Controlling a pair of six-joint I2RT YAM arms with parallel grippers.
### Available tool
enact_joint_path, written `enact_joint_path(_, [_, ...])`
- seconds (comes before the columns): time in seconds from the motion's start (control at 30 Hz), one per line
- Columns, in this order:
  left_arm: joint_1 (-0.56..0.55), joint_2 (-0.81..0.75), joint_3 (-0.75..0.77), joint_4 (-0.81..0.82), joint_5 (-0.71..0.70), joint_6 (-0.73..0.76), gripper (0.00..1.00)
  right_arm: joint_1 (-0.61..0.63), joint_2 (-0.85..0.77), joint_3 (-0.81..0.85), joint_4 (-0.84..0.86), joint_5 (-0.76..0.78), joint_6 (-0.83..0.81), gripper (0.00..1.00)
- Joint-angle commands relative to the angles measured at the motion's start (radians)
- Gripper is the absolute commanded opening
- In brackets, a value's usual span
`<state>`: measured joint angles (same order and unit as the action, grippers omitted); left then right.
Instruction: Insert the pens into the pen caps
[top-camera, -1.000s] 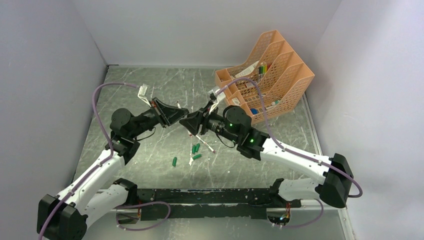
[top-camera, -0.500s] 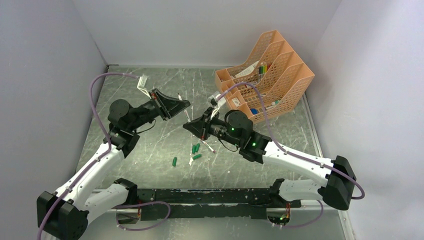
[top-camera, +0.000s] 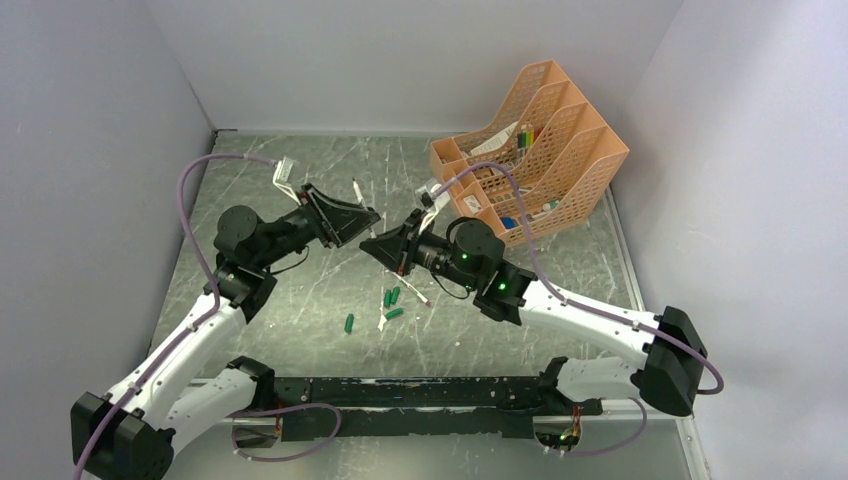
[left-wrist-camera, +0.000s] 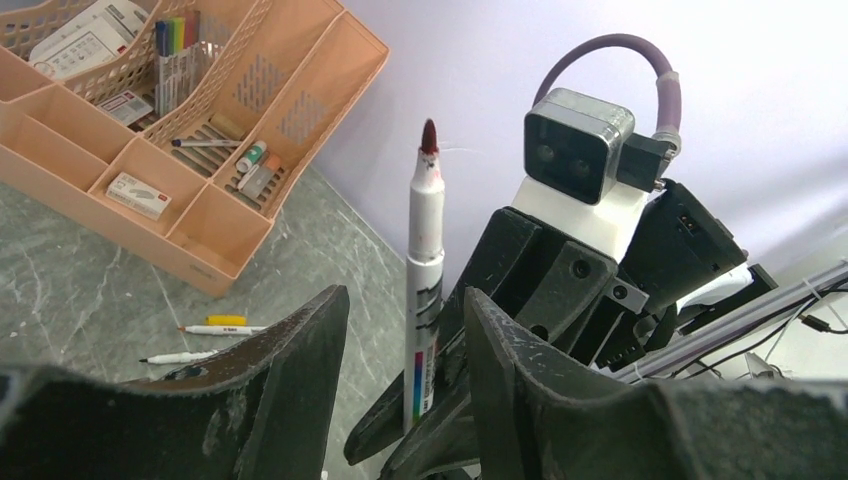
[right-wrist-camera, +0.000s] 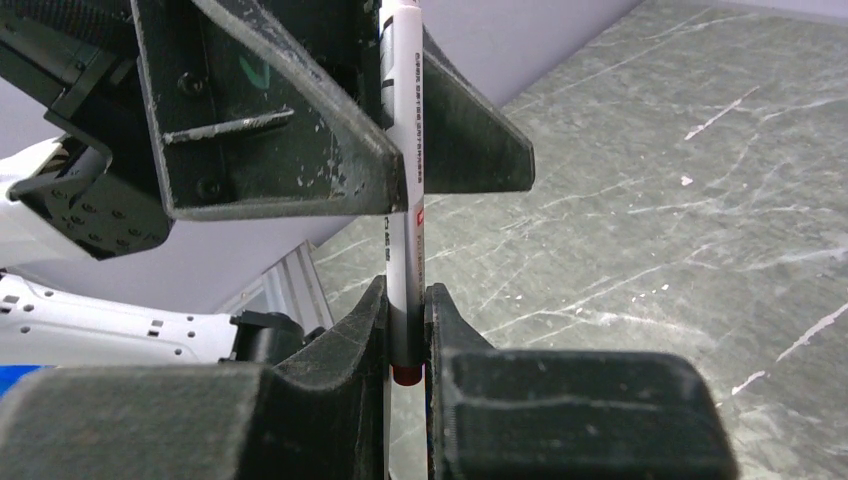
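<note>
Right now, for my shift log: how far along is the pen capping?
Done: nothing looks capped; green caps lie loose. In hand: the right hand clamps one red-tipped pen, the left hand open around it. Left: capping it and the loose pens.

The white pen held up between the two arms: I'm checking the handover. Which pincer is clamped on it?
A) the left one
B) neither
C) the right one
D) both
C: the right pincer is shut on the pen near one end, while the left pincer stands open, a finger on either side of it.
</note>
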<state>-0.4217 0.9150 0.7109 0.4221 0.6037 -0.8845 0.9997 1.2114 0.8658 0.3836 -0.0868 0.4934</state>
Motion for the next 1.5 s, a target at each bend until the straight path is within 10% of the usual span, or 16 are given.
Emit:
enact_joint_path(0.0, [-0.006, -0.031, -0.015, 0.064, -0.032, -0.022, 0.56, -0.003, 0.033, 0.059, 0.080, -0.010, 0.019, 0.00])
enact_joint_path(0.17, [-0.006, -0.042, -0.031, 0.133, -0.042, -0.063, 0.51, -0.002, 0.048, 0.055, 0.123, 0.001, 0.054, 0.00])
enact_joint_path(0.47, [-0.009, -0.041, -0.048, 0.172, -0.029, -0.088, 0.14, -0.002, 0.051, 0.046, 0.152, -0.004, 0.082, 0.00])
enact_joint_path(0.73, [-0.010, -0.070, -0.036, 0.133, -0.095, -0.069, 0.35, 0.000, 0.063, 0.035, 0.138, -0.013, 0.093, 0.00])
enact_joint_path(1.47, [-0.021, -0.067, -0.038, 0.164, -0.076, -0.031, 0.29, 0.001, 0.070, 0.021, 0.128, -0.034, 0.098, 0.00])
